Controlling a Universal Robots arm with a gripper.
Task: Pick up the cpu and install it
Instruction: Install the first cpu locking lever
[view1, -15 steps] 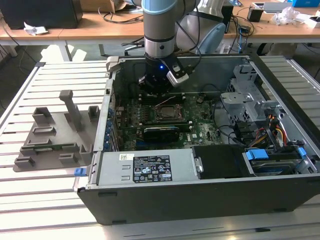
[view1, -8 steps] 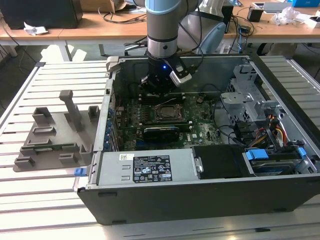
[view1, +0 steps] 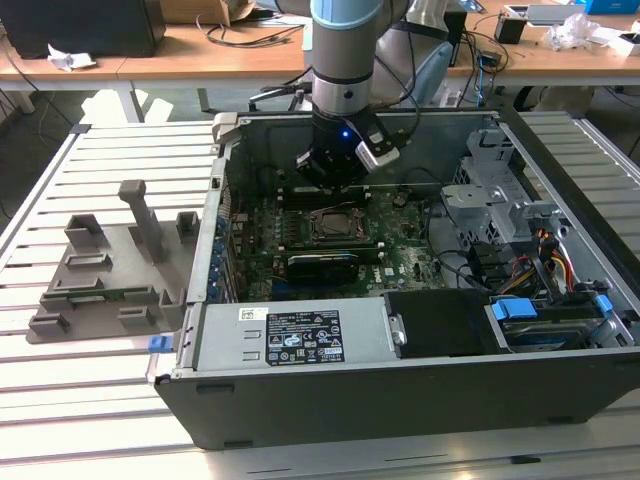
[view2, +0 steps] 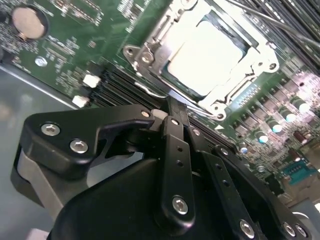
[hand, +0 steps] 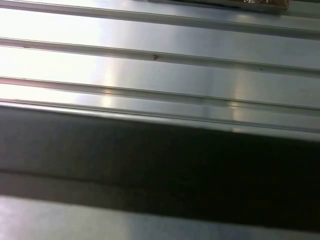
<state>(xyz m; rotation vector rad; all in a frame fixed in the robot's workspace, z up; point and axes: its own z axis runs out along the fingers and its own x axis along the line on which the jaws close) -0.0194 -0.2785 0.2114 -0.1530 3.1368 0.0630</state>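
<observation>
Arm's gripper hangs inside the open PC case, over the far side of the motherboard, just beyond the socket. In the second wrist view the cpu sits flat in the socket frame, silver top glaring, the metal frame around it. Gripper linkage ends close to the near edge of that frame; the black links converge on a narrow point, nothing visibly held, the fingers are together. Grey plastic tray lies on the slatted table, just left of the case in the exterior view. First wrist view: aluminium slats and a dark band.
</observation>
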